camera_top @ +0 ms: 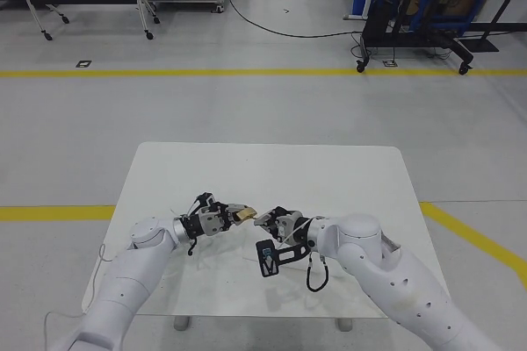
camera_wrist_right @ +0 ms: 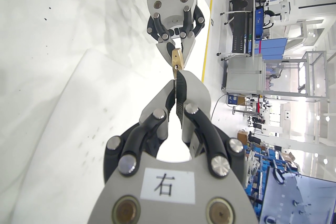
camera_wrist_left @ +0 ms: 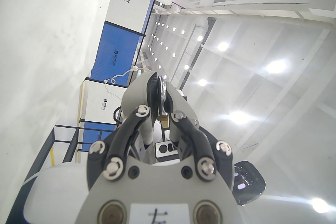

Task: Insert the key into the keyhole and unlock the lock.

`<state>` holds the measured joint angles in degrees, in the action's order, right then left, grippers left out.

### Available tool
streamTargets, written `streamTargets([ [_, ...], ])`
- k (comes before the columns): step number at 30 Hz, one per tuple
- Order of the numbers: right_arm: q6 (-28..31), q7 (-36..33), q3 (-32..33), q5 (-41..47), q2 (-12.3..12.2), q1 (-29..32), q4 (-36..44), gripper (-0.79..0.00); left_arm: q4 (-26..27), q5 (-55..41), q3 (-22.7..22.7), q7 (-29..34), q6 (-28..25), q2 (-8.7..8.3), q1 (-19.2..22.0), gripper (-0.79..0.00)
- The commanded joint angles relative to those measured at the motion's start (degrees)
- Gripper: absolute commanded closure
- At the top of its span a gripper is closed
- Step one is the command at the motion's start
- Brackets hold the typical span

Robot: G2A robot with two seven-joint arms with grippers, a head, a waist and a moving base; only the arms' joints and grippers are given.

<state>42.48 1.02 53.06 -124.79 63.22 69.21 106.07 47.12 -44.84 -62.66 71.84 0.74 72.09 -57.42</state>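
arms point(camera_top: 123, 281): white | cables point(camera_top: 315, 279): black | gripper point(camera_wrist_right: 176, 82): grey, black links, silver screws

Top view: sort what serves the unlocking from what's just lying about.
Job: padlock in left claw; key, mostly hidden, in right claw.
Lying about: wheeled black stand, yellow floor line, beyond the table.

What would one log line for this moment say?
left gripper: shut on padlock | right gripper: shut on key | key tip at keyhole | both held above table | unlocked: cannot tell
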Motion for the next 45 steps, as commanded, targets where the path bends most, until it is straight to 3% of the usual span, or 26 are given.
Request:
streamTargets([
  [1,-0.16,-0.18,0.05,-0.41,-0.06,0.15,0.16,0.000,-0.04,0.09,0.01,-0.14,0.03,0.01,0.03,0.000],
  [12,-0.21,-5.30,-2.34,-2.34,0.55,-0.57,0.54,0.000,0.15,2.92,0.60,-2.59,-0.38,0.01,0.28,0.000],
  [45,-0.05,-7.01,-3.35,-1.63,1.46,-2.12,-1.48,0.000,1.33,2.72,-0.22,-6.81,-0.39,0.10,-0.54,0.000],
])
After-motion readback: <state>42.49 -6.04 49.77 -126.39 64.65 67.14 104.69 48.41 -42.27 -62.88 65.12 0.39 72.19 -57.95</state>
